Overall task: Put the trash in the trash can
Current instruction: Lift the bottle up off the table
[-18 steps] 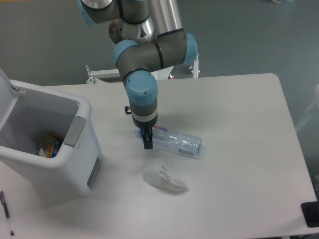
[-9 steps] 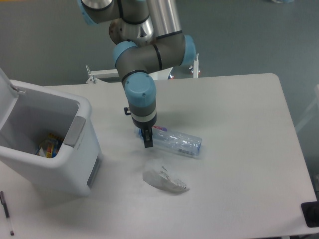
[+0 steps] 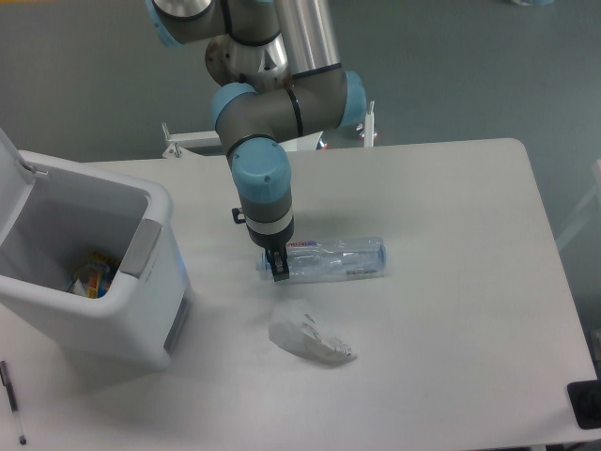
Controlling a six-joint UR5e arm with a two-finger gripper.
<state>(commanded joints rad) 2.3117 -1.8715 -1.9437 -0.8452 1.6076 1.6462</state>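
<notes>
White tabletop [image 3: 451, 216] fills the view, with grey floor behind it. On it lies a crushed clear plastic bottle with a red-and-blue label [image 3: 338, 260], its long axis running nearly left to right across the picture and its labelled end toward the arm. The silver-and-blue robot arm [image 3: 268, 103] reaches down from the top, its wrist pointing straight down, and the black two-finger gripper [image 3: 278, 266] is clamped on the bottle's left end. Just below the bottle, apart from it, sits a crumpled white translucent wrapper [image 3: 308, 339]. At the left stands a large white boxy plastic trash can [image 3: 141, 310], lid up, with colourful litter inside. A black pen [image 3: 11, 401] lies at the lower left corner.
</notes>
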